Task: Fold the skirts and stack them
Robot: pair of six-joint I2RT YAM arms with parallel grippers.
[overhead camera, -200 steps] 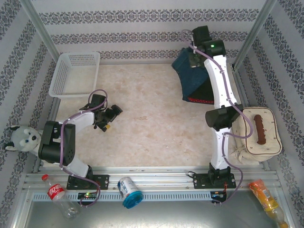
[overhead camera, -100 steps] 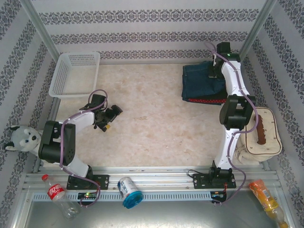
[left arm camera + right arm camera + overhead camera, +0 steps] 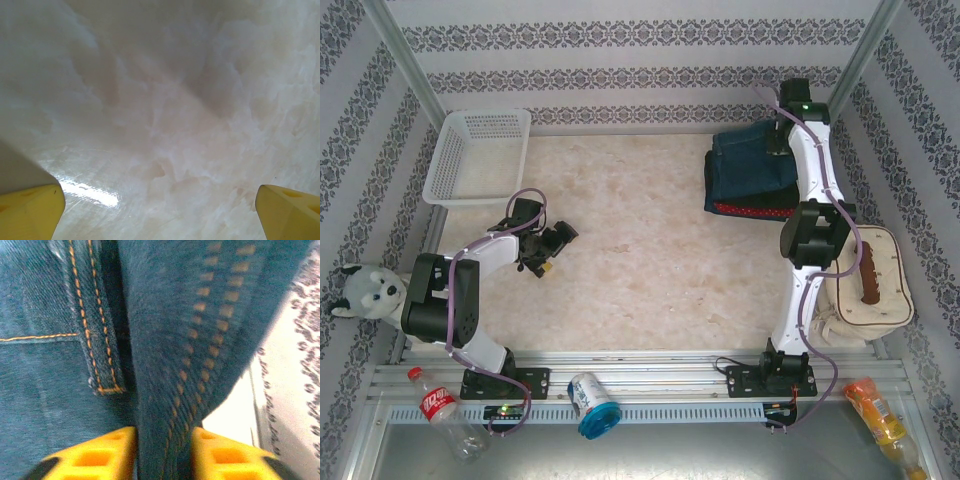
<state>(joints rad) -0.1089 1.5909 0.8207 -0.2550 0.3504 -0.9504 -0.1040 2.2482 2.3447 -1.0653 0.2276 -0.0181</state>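
A folded dark blue denim skirt point(image 3: 748, 165) lies on top of a stack at the table's far right. The red polka-dot skirt point(image 3: 752, 210) peeks out along the stack's near edge. My right gripper point(image 3: 778, 140) is at the denim's far right corner. In the right wrist view its yellow fingers point(image 3: 95, 455) sit on either side of a stitched denim fold point(image 3: 165, 390), which fills the gap between them at my right gripper point(image 3: 162, 447). My left gripper point(image 3: 556, 250) rests low at the left, open, with bare tabletop between its tips point(image 3: 160, 210).
A white mesh basket point(image 3: 448, 160) stands at the far left corner. A beige bag point(image 3: 880, 300) sits off the table's right edge and a plush toy point(image 3: 365, 290) off its left. A bottle point(image 3: 440, 408) and a can point(image 3: 590, 400) lie along the near rail.
My right arm swung the lifted denim skirt to the right and laid it on the stack with the far right corner still held up, and its fingers have moved a little apart. The left arm has not moved.
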